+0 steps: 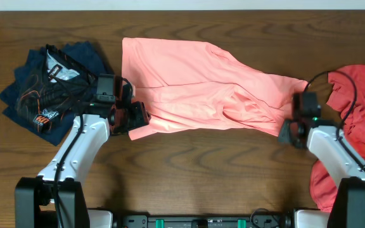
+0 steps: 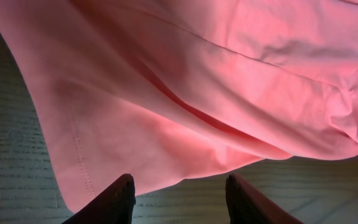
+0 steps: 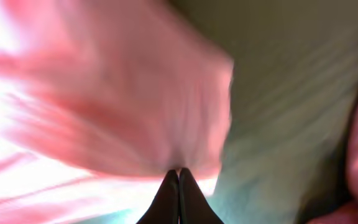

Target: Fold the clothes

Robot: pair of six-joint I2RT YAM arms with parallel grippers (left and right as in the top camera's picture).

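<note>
Now your right gripper (image 3: 179,175) is shut at the salmon-pink T-shirt's edge. Your left gripper (image 2: 180,182) gapes empty beside its hem.

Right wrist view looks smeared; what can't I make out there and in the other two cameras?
- Right wrist: blur smears the salmon-pink T-shirt; the right jaws are together, but whether cloth is pinched is unclear.
- Overhead: the wrist housings hide the left jaws, the right jaws and the shirt edges beneath.
- Overhead: the coral-red shirt is cut off by the right edge.
- Left wrist: only part of the T-shirt shows; the rest lies outside the frame.
</note>
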